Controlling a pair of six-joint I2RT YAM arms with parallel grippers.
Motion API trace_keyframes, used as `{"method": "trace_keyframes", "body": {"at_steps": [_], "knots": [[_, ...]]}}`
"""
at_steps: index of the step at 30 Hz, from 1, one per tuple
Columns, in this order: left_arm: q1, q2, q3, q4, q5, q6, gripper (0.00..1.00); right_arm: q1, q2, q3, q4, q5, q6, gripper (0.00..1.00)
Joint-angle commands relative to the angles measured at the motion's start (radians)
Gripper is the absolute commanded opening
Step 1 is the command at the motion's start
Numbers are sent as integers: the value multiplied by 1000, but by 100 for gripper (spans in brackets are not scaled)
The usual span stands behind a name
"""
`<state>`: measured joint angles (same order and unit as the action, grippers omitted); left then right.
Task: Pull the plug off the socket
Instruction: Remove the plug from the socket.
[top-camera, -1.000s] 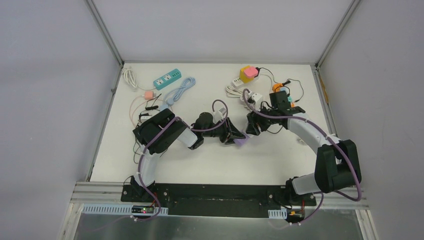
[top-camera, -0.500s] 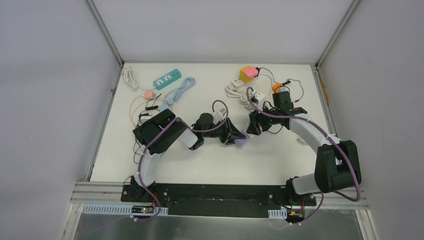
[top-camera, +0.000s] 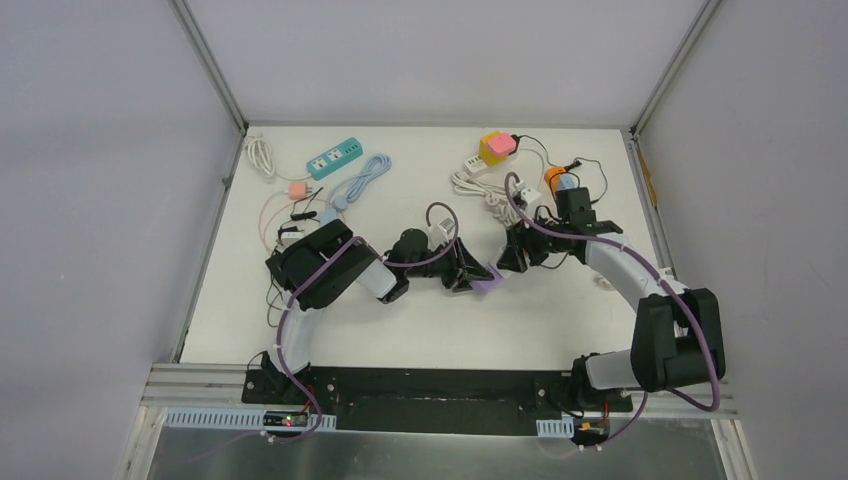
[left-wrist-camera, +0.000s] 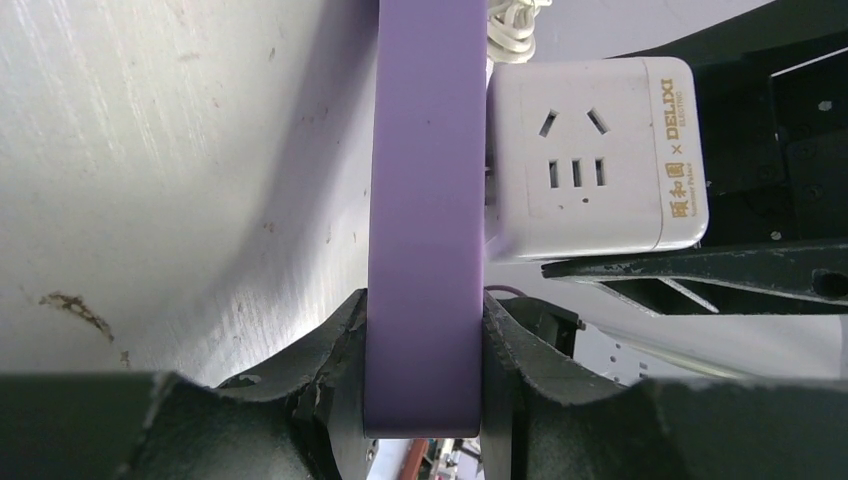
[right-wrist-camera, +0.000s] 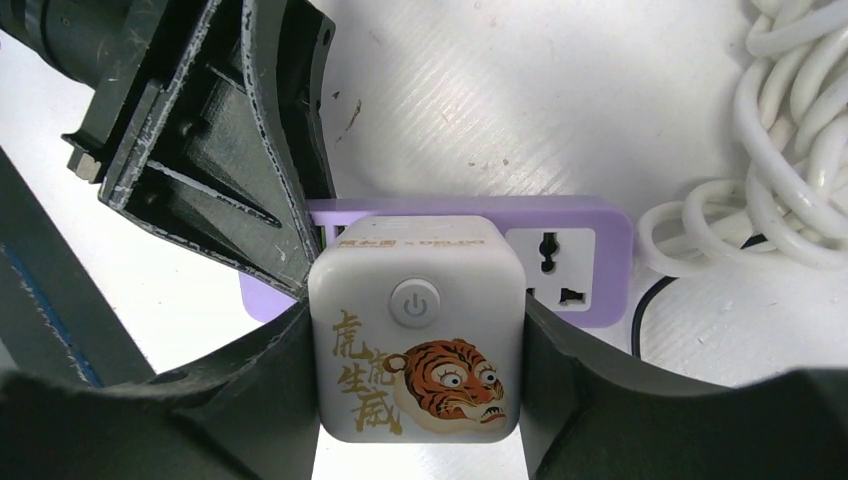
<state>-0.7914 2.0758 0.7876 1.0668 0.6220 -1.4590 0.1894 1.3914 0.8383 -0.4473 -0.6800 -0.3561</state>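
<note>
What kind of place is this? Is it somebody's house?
Probably a robot test lab, not a house: a left arm and right arm are bolted to a white table, grey panels wall it in, and a teal power strip and coiled white cable lie about.

White table (top-camera: 420, 320). Teal power strip (top-camera: 334, 158) lay far left, pale-blue cable coil (top-camera: 362, 180) just beside. Yellow-and-pink cube socket (top-camera: 496, 146) sat far right, white cord (top-camera: 466, 181) near.

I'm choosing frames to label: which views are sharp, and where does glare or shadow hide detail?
Top view: even light, sharp, but the strip is tiny. Left wrist: strip and cube crisp, fingers dark and featureless. Right wrist: cube sharp, table washed out lower left.
</note>
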Motion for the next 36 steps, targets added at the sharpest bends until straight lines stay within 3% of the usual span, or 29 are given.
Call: {"method": "trace_keyframes", "body": {"at_steps": [1,7,12,15,23,27,29,33,36], "knots": [[11,21,9,-12,-39,-8,0,83,-60,7,-37,-3,-20,0],[12,22,10,-18,-40,-7,0,125,-39,40,-69,17,-59,0],[14,10,-17,-15,-53,-1,0,-63,-26,6,21,-61,56,0],[14,19,-9,-17,-46,-3,0,-90,-40,-23,46,-71,74,0],[14,51,39,-30,-22,-6,0,140,-58,28,-90,22,-68,0],[16,46,24,-31,-29,-4,0,182,-46,55,-120,70,-120,0],[21,39,11,-26,-34,-3,0,157,-43,59,-116,70,-110,0],[29,30,-8,-26,-42,0,0,-41,-20,12,13,-117,70,0],[30,34,1,-35,-37,2,0,-81,-43,-17,33,-126,85,0]]}}
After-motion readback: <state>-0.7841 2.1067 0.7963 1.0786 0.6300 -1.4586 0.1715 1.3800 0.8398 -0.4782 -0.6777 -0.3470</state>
